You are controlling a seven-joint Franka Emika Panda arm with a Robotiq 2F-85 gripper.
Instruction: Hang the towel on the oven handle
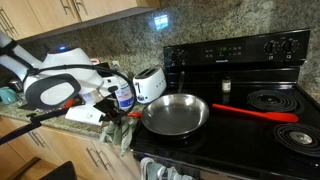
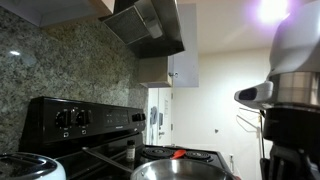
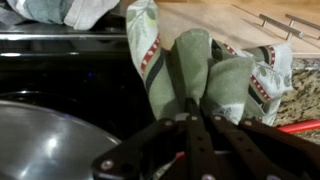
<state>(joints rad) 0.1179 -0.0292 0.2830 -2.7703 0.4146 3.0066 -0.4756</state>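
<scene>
Black gripper (image 3: 190, 110) clenched on fold of bunched green red-trimmed cloth towel (image 3: 222, 80), round steel pan (image 3: 45, 140) near left — shallow pinch could slip; trailing cloth may snag pan rim.

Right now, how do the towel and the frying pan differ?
The towel is soft green cloth with a red-patterned border; the frying pan is shiny bare metal. The towel is bunched in folds; the frying pan sits flat on the stove. The gripper looks shut on the towel; nothing holds the frying pan. Both lie close together in the wrist view.
</scene>
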